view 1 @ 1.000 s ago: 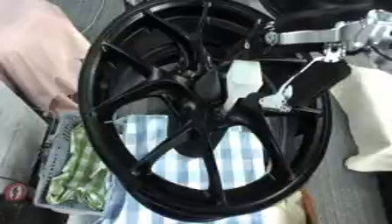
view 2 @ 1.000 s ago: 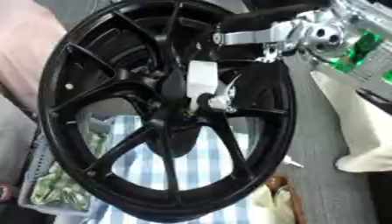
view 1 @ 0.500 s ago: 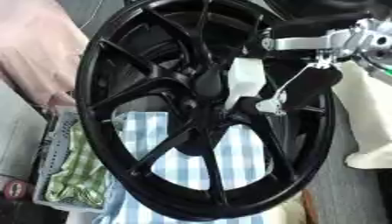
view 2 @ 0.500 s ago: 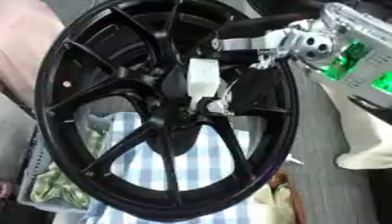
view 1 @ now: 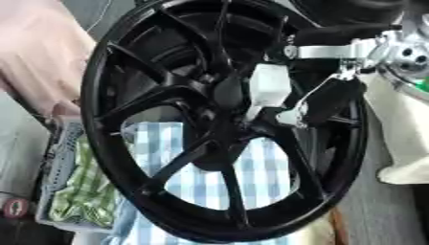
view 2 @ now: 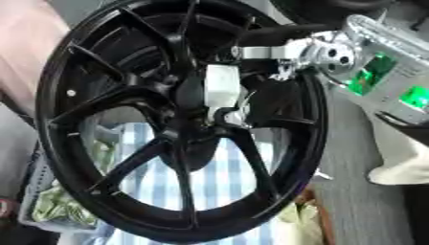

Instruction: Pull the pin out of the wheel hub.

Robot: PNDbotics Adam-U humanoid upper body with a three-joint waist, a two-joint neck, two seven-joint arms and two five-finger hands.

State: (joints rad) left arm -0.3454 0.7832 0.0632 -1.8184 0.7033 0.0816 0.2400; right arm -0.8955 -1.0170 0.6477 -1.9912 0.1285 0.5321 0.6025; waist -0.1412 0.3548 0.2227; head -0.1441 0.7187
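Since half a second ago the right hand has moved a little left and down near the centre of the wheel hub, while the background has stayed almost still in view, which reads as a move of the arm rather than a tilt of the head. Reaching in from the upper right of the hub, the arm's silver wrist joint sits just outside the black wheel rim, and the dark fingers curl down across the spokes toward the middle. A white block-shaped piece, apparently the pin or its tag, stands just to the right of the hub's centre with its long side running up and down, touching or nearly touching the fingers; whether they are actually clamped on it cannot be told, since black fingers and black spokes merge. The pin lies to the left of the palm and slightly above the fingertips, so the pull looks likely to run out of the hub's face, toward the camera and the right arm's side. Behind the lower spokes of the hub, a blue-and-white checked cloth shows through. No left hand appears in either view.
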